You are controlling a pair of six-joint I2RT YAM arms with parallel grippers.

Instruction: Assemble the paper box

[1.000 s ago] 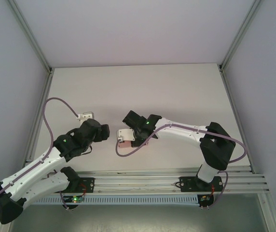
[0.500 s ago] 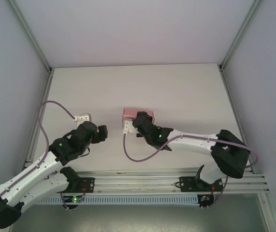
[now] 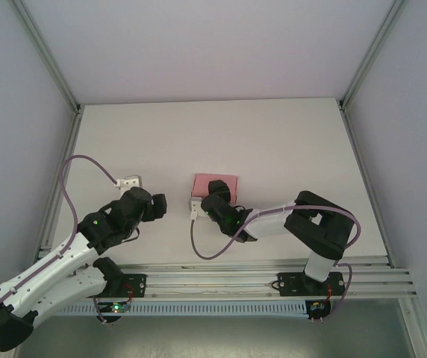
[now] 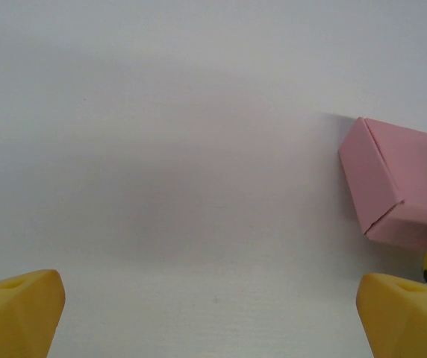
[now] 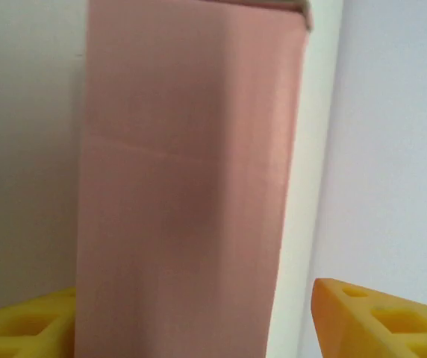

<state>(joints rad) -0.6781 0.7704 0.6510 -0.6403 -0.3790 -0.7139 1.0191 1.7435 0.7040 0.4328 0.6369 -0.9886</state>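
The paper box [image 3: 216,183] is a small closed pink rectangular box lying flat on the white table [image 3: 288,149]. My right gripper [image 3: 212,198] sits just on its near side. In the right wrist view the box [image 5: 191,186] runs up between the yellow fingertips [image 5: 378,321]. My right gripper [image 5: 198,328] is open, with a clear gap on the box's right side. To the left, my left gripper [image 3: 157,205] is open and holds nothing. Its wrist view has the box [image 4: 404,179] at the right edge, beyond the wide-apart left gripper [image 4: 213,313].
Aluminium frame posts [image 3: 49,67] and white walls close in the table on three sides. A rail [image 3: 258,270] runs along the near edge by the arm bases. A lilac cable with a white connector [image 3: 130,180] loops left of the left arm.
The right arm carried the box away from the near edge and set it down flat on the table, then its jaws opened. The left arm barely moved.
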